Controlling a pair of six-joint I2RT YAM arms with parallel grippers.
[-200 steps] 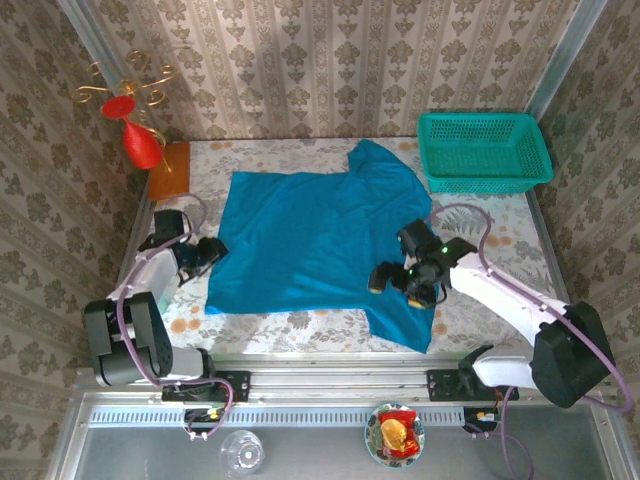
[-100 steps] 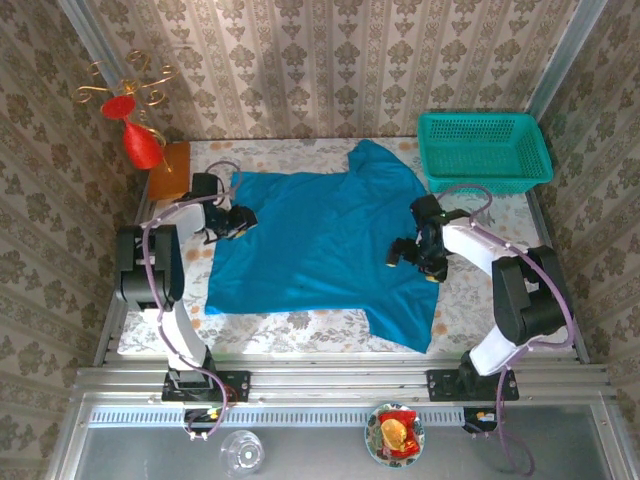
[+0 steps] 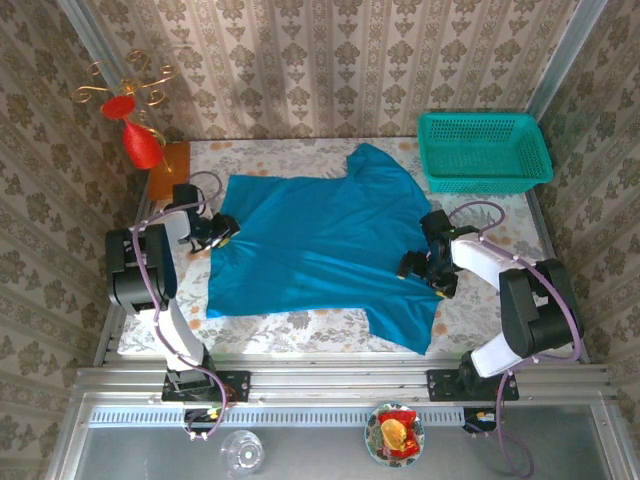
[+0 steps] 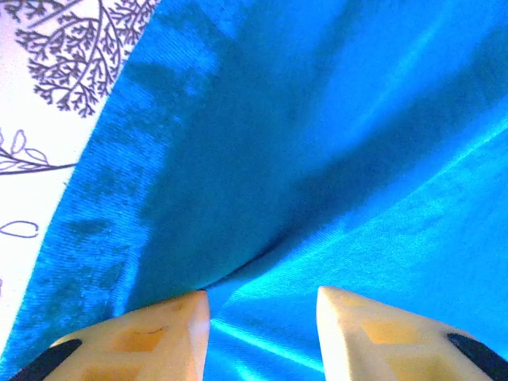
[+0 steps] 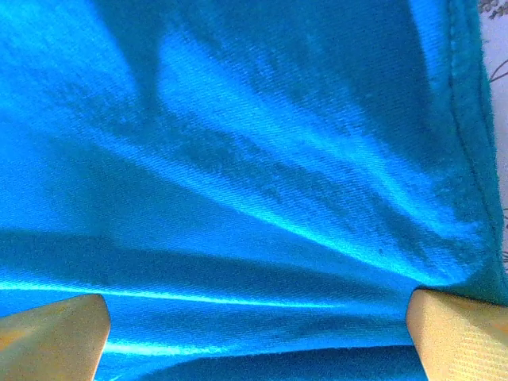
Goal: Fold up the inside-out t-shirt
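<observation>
A bright blue t-shirt (image 3: 320,235) lies spread across the middle of the patterned desk (image 3: 490,220). At its left edge the left end effector (image 3: 224,232) has its jaws partly apart around a cloth ridge; grip unclear. On its right side the right end effector (image 3: 420,268) sits wide open.

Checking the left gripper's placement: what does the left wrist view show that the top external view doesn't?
Left wrist: left gripper, fingers apart, a t-shirt crease running up between them. Top external: the whole shirt spread out, right gripper over its right side, teal basket far right. Both: left gripper at the shirt's left edge on the printed tablecloth.
</observation>
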